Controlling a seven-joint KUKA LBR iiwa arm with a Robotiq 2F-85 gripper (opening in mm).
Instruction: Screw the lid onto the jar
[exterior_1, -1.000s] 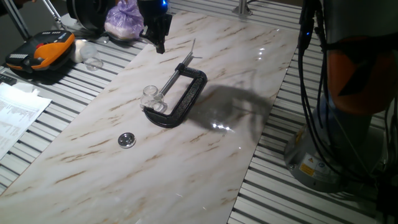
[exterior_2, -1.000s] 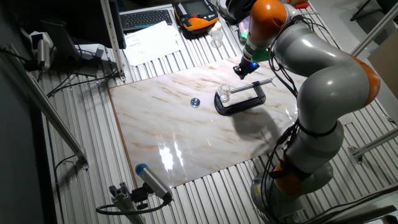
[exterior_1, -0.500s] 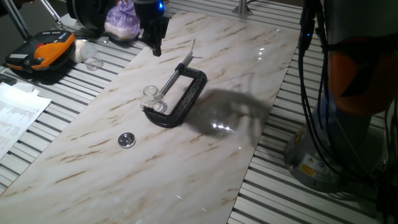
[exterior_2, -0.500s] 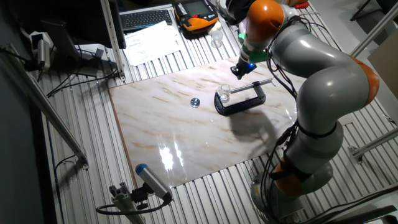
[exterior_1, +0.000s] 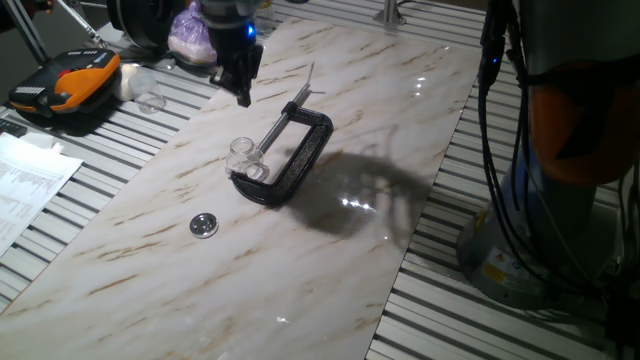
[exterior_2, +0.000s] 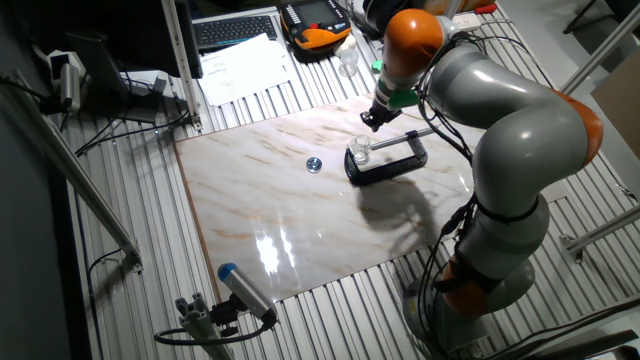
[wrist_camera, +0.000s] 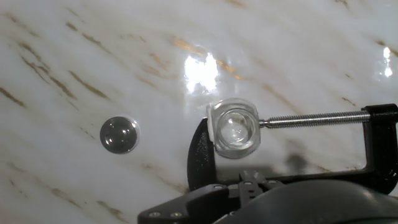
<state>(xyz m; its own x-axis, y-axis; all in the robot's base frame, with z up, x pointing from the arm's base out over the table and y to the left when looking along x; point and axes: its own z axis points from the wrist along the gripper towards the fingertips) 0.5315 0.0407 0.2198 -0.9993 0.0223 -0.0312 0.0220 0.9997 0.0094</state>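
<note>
The jar is small and clear, and stands upright between the jaws of a black C-clamp mid-table. The lid, a small silvery cap, lies flat on the marble to the jar's front left, apart from it. My gripper hangs above the table behind the jar, touching neither. Its fingers look pressed together into one dark tip with nothing in them. The other fixed view shows the gripper, jar and lid. From the hand view I look down on the jar and lid.
The clamp's steel screw rod runs from the jar to the clamp frame. An orange and black device, a purple bag and papers lie off the marble slab on the slatted table.
My gripper has moved sideways and a little lower, from behind the clamp's screw end to behind the jar. Jar, clamp and lid have not moved.
</note>
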